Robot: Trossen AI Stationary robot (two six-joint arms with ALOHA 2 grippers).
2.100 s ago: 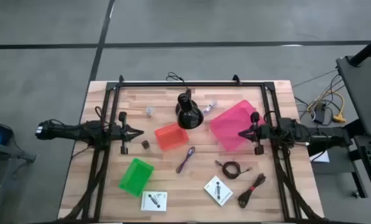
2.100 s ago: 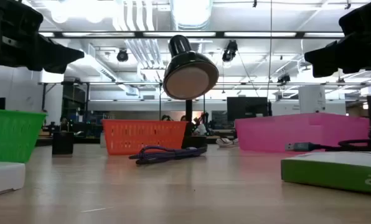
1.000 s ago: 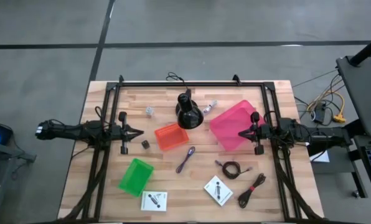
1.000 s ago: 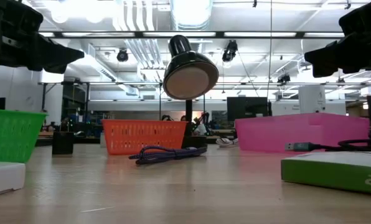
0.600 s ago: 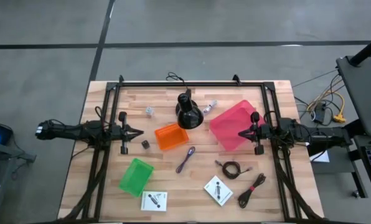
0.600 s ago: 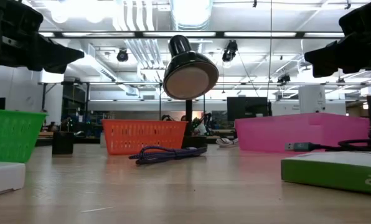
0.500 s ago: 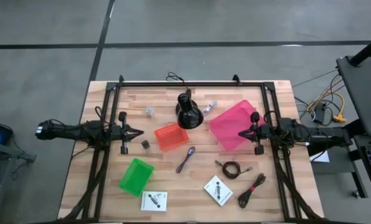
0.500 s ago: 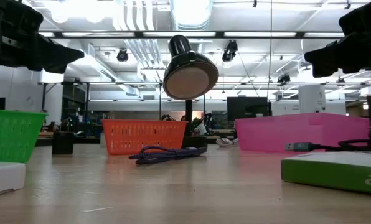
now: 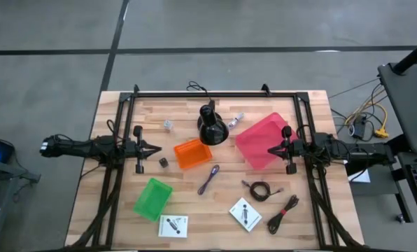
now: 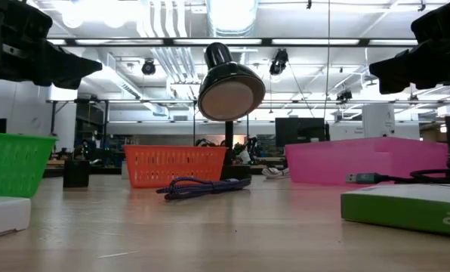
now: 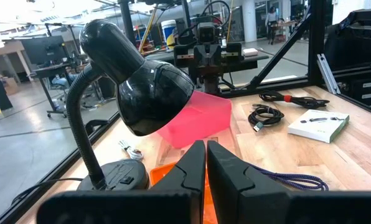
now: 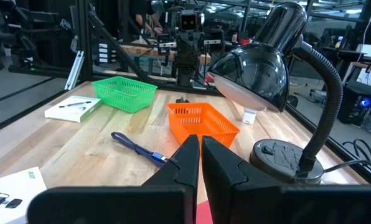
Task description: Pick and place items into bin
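Three bins stand on the wooden table: orange (image 9: 192, 153) at the centre, pink (image 9: 264, 140) to the right, green (image 9: 152, 198) near the front left. Loose items lie around them: a purple cord (image 9: 209, 179), a coiled black cable (image 9: 259, 190), a second black cable (image 9: 283, 213), two white cards (image 9: 173, 226) (image 9: 245, 214), a tiny dark cube (image 9: 164, 162) and silvery bits (image 9: 168, 125) (image 9: 236, 117). My left gripper (image 9: 156, 148) hovers shut at the left, pointing level toward the orange bin. My right gripper (image 9: 270, 149) hovers shut over the pink bin's near edge.
A black desk lamp (image 9: 211, 124) stands behind the orange bin, its shade (image 10: 231, 92) hanging over the table's middle. A black frame (image 9: 208, 94) runs along the table's far edge and sides. Bare wood shows between the purple cord and the green bin.
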